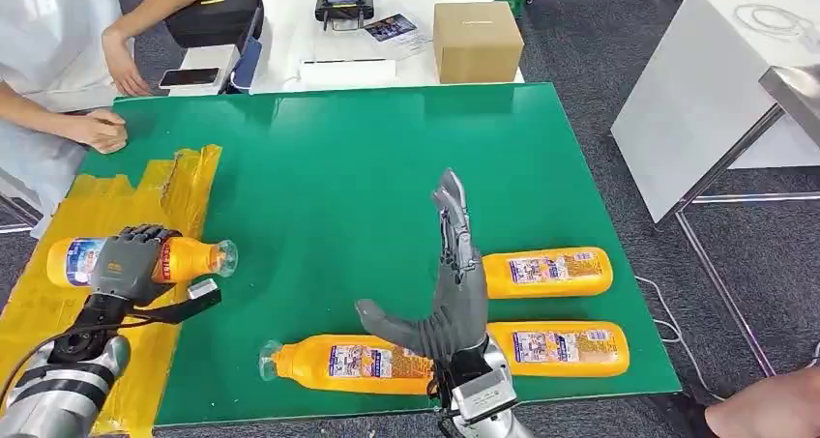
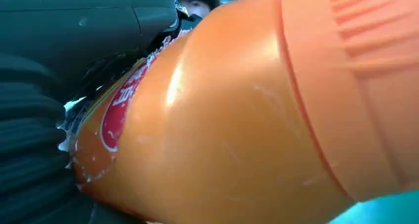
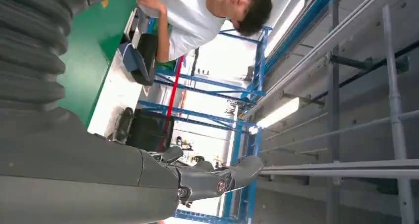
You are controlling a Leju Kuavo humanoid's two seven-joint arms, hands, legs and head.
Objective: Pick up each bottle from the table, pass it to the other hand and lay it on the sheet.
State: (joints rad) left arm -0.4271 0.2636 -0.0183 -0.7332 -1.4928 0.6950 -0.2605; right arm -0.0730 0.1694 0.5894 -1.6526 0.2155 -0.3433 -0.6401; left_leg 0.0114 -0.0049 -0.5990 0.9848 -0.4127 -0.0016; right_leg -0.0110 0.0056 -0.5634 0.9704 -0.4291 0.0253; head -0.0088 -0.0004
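Note:
My left hand (image 1: 131,262) grips an orange bottle (image 1: 193,259) lying crosswise over the yellow sheet (image 1: 106,201) at the left of the green table (image 1: 329,158); its clear cap end points right, past the sheet's edge. The left wrist view shows the same bottle (image 2: 237,115) close up against the hand (image 2: 34,150). My right hand (image 1: 450,293) stands upright and open, fingers straight, thumb out, above the front edge; the right wrist view shows its fingers (image 3: 217,177) holding nothing. Three more orange bottles lie on the green: one (image 1: 348,361) in front left of the hand, two (image 1: 546,272) (image 1: 566,348) to its right.
A person's hands (image 1: 97,129) rest at the table's far left corner. Behind the green surface, a white table holds a cardboard box (image 1: 476,40), a black bag (image 1: 215,14), a phone (image 1: 189,76) and a controller (image 1: 344,10). A white table (image 1: 716,80) stands at the right.

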